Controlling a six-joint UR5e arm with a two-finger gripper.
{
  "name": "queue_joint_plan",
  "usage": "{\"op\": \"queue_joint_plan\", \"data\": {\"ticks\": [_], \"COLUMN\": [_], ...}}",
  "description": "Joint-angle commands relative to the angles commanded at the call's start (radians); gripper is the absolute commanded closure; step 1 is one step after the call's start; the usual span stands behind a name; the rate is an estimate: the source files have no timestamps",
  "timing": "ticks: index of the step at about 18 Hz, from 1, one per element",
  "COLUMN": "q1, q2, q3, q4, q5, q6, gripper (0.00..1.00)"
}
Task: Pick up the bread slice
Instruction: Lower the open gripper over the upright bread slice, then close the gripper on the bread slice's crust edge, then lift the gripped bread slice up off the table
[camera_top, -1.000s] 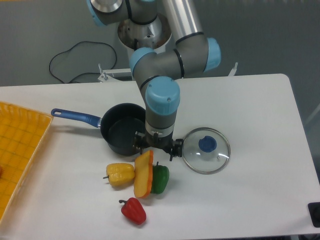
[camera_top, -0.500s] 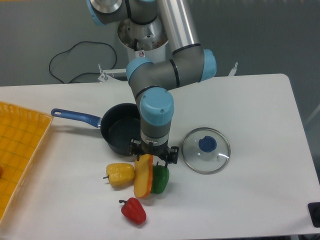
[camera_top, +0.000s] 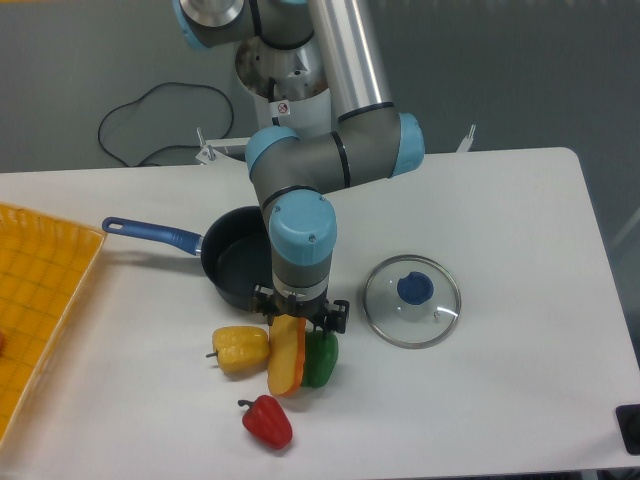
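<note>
- White table (camera_top: 500, 230) fills the frame below a grey backdrop;
- claw (camera_top: 298, 318) hangs at lower centre over the bread slice (camera_top: 286, 358), apparently spread to straddle its top end;
- slice is wedged between yellow pepper (camera_top: 240, 349) and green pepper (camera_top: 321, 358), so a narrow grip seems needed.

A white table (camera_top: 520, 220) stands before a grey wall (camera_top: 520, 70); a black cable (camera_top: 150, 110) lies behind.

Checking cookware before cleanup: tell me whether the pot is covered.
Uncovered. The pot shows its dark inside; the glass lid lies flat on the table, apart.
</note>
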Motion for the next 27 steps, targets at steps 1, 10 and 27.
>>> {"op": "queue_joint_plan", "data": {"ticks": [1,10,27], "q1": [-0.002,0.0,0.054], "q2": [-0.002,0.0,0.101], "q3": [0.0,0.018,0.137], "q4": [-0.003,-0.061,-0.324], "q5": [0.0,-0.003,-0.008], "q6": [0.0,0.0,0.243], "gripper": [0.41,0.96,1.0]}}
